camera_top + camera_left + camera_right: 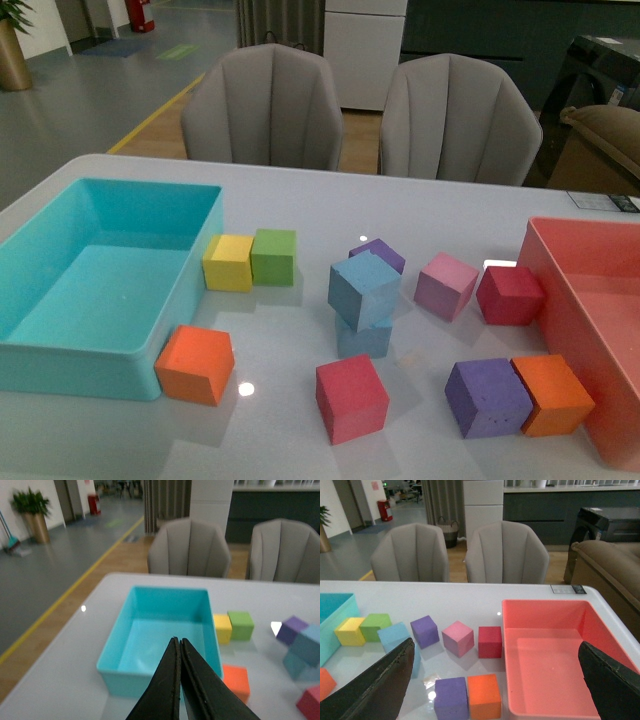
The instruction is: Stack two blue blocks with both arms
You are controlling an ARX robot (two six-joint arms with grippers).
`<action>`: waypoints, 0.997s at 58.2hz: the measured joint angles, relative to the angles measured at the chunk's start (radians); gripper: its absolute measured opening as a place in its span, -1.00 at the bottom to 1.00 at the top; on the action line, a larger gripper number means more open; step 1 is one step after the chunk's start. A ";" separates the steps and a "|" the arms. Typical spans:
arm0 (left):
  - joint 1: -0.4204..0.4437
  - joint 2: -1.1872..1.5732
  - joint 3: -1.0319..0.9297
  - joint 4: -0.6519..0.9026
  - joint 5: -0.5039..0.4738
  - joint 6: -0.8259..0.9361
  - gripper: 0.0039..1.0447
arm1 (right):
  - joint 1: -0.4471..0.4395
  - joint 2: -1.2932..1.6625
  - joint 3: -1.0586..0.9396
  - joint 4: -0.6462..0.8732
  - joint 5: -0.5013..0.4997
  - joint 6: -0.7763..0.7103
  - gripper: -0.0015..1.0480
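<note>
One blue block (363, 289) sits skewed on top of the other blue block (365, 338) at the middle of the table. Neither arm shows in the front view. In the left wrist view my left gripper (179, 641) is shut on nothing, above the near wall of the turquoise bin (117, 645); the stacked blue blocks (306, 645) are off to its side. My right gripper (496, 644) stands wide open and empty. The upper blue block (394, 636) is just beyond one of its fingers (380, 685), and the lower block is mostly hidden.
A turquoise bin (75, 355) stands at the left, a pink bin (560, 310) at the right. Round the stack lie yellow (229, 262), green (274, 256), orange (195, 364), red (351, 397), purple (487, 397), pink (446, 285) and dark red (510, 295) cubes. Two chairs stand behind.
</note>
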 joint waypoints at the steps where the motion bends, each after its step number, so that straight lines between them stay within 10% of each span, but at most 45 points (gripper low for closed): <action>1: 0.000 -0.019 0.000 -0.013 0.000 0.000 -0.97 | 0.000 0.000 0.000 0.000 0.000 0.000 0.83; 18: 0.000 -0.052 0.000 -0.024 0.000 0.000 -0.97 | 0.000 0.000 0.000 0.000 0.000 0.000 0.83; 46: 0.000 -0.052 0.000 -0.025 0.000 0.000 0.86 | 0.000 0.000 0.000 0.000 0.000 0.000 0.83; 58: 0.000 -0.052 0.000 -0.025 0.000 0.000 0.84 | 0.000 0.000 0.000 0.000 0.000 0.000 0.83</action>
